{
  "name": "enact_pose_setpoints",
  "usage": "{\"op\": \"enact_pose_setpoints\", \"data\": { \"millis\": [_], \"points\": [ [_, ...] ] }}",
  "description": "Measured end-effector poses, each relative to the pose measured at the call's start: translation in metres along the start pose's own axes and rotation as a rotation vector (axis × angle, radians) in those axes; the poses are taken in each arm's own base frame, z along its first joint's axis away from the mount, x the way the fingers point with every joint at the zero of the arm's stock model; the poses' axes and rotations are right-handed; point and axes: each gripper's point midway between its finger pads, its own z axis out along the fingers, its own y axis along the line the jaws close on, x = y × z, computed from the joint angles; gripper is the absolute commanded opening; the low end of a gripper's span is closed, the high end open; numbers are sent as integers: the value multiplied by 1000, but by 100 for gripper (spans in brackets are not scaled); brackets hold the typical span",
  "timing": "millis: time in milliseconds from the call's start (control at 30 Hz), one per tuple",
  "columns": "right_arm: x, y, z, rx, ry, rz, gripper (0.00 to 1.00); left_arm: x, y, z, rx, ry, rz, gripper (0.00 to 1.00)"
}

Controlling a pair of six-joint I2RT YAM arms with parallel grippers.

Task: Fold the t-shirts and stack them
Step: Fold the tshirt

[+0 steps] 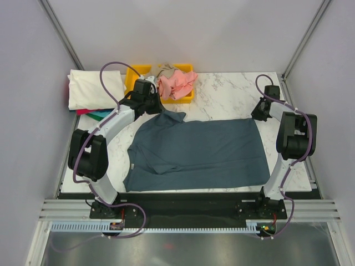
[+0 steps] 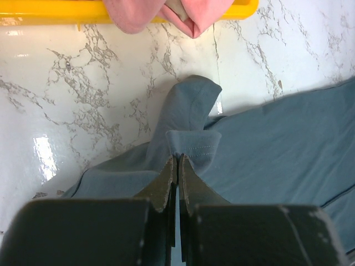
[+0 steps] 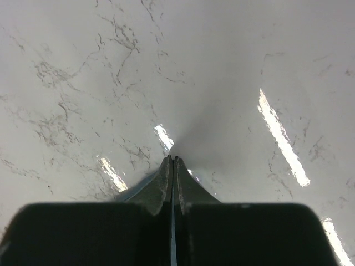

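A large dark slate-blue t-shirt lies spread flat on the marble table. My left gripper is at its far left sleeve, shut on the sleeve's hem in the left wrist view. The sleeve is bunched up in front of the fingers. My right gripper is down at the shirt's far right corner. In the right wrist view it is shut at the cloth's edge, with a blue sliver beside the left finger.
A yellow bin at the back holds a salmon-pink shirt; both show in the left wrist view, the bin and the shirt. A folded cream-white shirt lies at the far left on red and teal ones.
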Motion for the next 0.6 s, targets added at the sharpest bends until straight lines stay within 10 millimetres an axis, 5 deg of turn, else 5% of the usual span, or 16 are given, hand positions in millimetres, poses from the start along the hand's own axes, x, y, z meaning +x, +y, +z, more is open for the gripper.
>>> {"op": "enact_pose_setpoints", "data": {
  "millis": [267,600],
  "points": [
    [-1,4,-11,-30,2,4,0,0,-1,-5,-1,3,0,2],
    [-37,12,-101,-142,-163,21,0,-7,-15,-76,42,-93,14,2]
  ]
}}
